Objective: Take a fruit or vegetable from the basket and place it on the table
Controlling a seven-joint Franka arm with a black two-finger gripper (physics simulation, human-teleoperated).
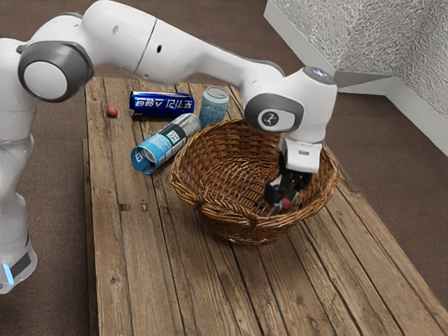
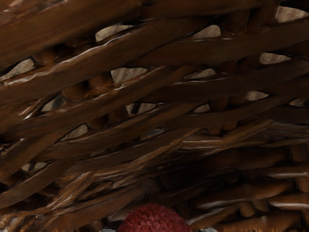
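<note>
My gripper (image 1: 283,196) is low inside the wicker basket (image 1: 241,217), by the wall toward the exterior view's right. A small round red fruit (image 1: 286,204) is at its tip, partly hidden by the black gripper. In the wrist view the same bumpy red fruit (image 2: 153,220) appears at the lower edge, in front of the woven basket wall (image 2: 145,92). Whether the gripper holds the fruit cannot be made out.
Another small red fruit (image 1: 112,112) lies on the wooden table (image 1: 133,280), near a dark blue can (image 1: 162,104) on its side. A light blue can (image 1: 165,143) lies close to the basket, and an upright teal can (image 1: 213,106) stands behind it.
</note>
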